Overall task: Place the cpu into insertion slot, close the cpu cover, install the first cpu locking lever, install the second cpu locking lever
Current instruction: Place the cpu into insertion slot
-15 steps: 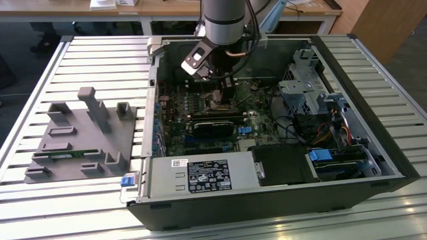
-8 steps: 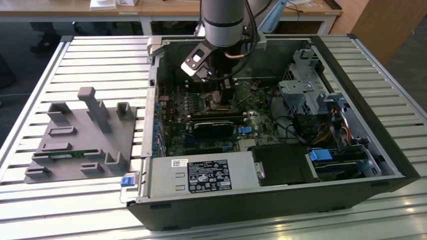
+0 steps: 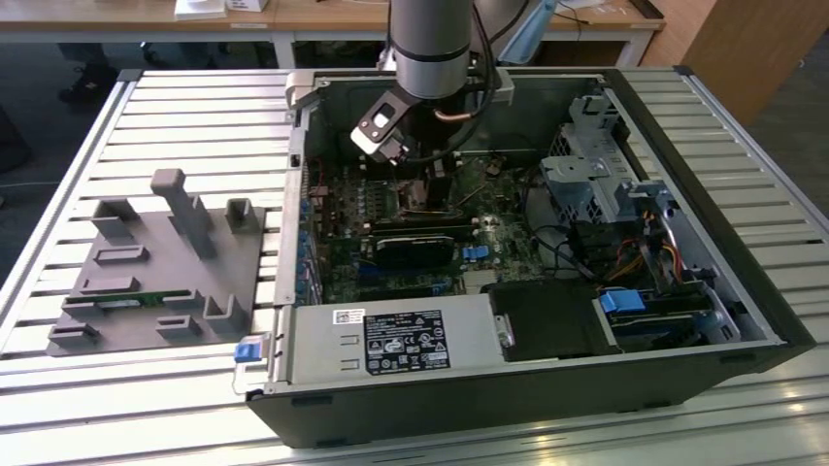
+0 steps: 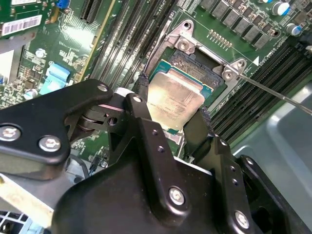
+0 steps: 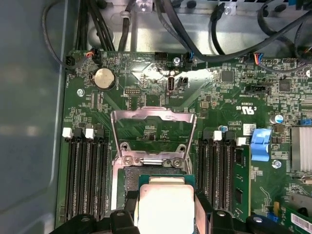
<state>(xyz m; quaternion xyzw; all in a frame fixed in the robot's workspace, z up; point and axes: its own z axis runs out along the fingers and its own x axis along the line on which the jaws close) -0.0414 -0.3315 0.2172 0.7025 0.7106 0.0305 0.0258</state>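
My gripper (image 4: 173, 100) is shut on the cpu (image 4: 176, 97), a flat silver square held by two opposite edges between black fingers (image 4: 142, 84). The chip hangs tilted just over the insertion slot (image 4: 197, 63), whose dark pin field shows past the chip's far edge. In the first wrist view the cpu (image 5: 165, 207) covers the near half of the insertion slot (image 5: 156, 176). The cpu cover (image 5: 116, 131), a silver frame, stands flipped open beyond it. A thin silver locking lever (image 4: 273, 92) sticks out to one side. In the exterior view the gripper (image 3: 417, 180) reaches down inside the open computer case.
Long black memory slots (image 5: 87, 175) flank the socket on both sides. A black heatsink block (image 3: 417, 245) and the power supply (image 3: 388, 340) sit nearer in the case (image 3: 725, 320). A grey parts fixture (image 3: 155, 262) stands on the slatted table at the exterior view's left.
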